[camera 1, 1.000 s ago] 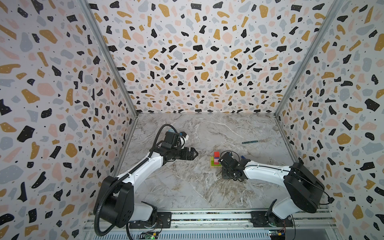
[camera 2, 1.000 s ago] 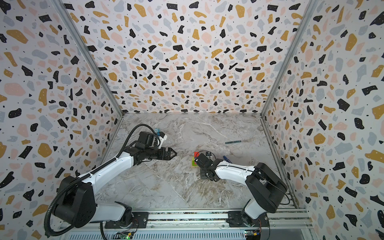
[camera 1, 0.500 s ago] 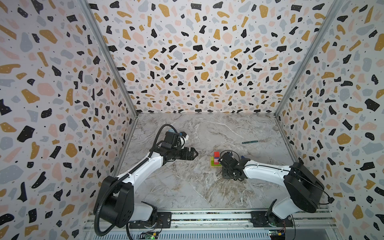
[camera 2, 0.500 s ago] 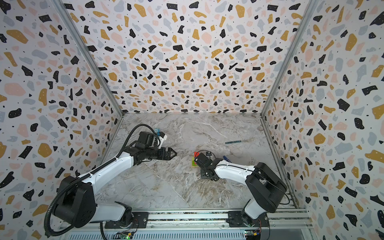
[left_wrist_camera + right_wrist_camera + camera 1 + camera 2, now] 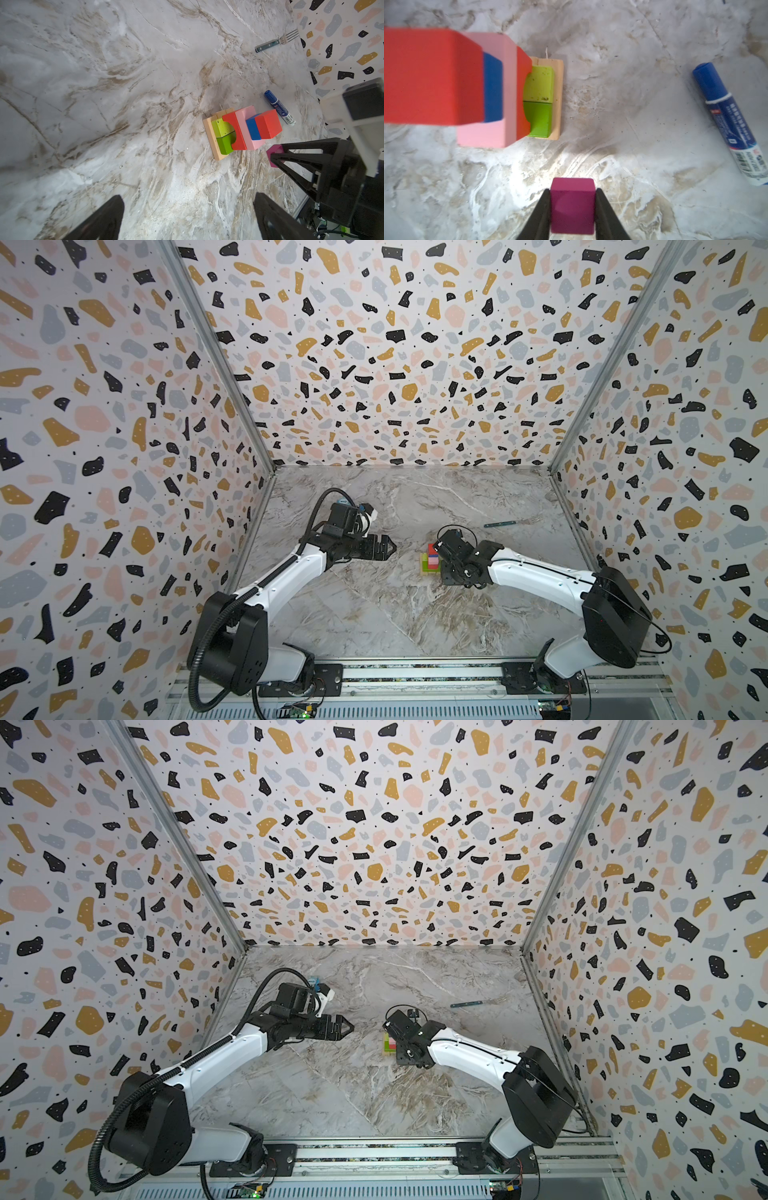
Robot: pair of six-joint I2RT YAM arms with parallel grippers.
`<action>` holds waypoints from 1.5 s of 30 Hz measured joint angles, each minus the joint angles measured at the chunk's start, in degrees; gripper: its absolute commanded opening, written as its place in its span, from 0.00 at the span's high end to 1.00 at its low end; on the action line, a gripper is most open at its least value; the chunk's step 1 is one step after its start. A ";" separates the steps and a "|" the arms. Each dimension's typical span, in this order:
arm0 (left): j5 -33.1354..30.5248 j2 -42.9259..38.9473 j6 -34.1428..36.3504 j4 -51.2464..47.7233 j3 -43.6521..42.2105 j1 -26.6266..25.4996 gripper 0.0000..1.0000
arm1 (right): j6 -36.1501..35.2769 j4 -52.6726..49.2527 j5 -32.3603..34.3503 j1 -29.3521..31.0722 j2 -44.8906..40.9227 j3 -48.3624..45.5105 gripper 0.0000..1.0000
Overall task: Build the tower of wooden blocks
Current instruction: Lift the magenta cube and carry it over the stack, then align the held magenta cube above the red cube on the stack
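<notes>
Holding: magenta cube [image 5: 572,207], a small matt-painted wooden block with softened edges, pinched on two opposite faces and lifted off the table [image 5: 104,104].
Right tool [image 5: 572,192]: nearly closed, clamped on that cube and nothing else.
Key relation: the tower [image 5: 243,128] stands just beside the carried cube without touching it. Its top lies sideways from the tool, so the next move is probably a short shift across, then down. I cannot tell whether the cube already clears the top.
Tower axis: upright, narrowing as it rises.
Layers: flat tan base [image 5: 212,137], two lime-green blocks [image 5: 221,127] side by side, red arch block [image 5: 236,135], pink oblong [image 5: 245,113], blue cube [image 5: 252,127], orange-red cube [image 5: 269,124] on top.
Landing face: flat and square, seemingly close to the cube's own footprint, so I judge little margin.
Nearer arm: right. The left tool [image 5: 386,548] is spread wide, empty, well apart from the tower.
Bystanders: blue-capped marker [image 5: 726,122] and fork [image 5: 276,41], both lying flat on the marbled table.
</notes>
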 measured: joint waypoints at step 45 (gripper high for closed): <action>2.99 -1.20 -0.48 0.02 -0.02 0.00 0.01 | -3.41 -16.24 -5.77 -3.48 14.62 31.32 0.70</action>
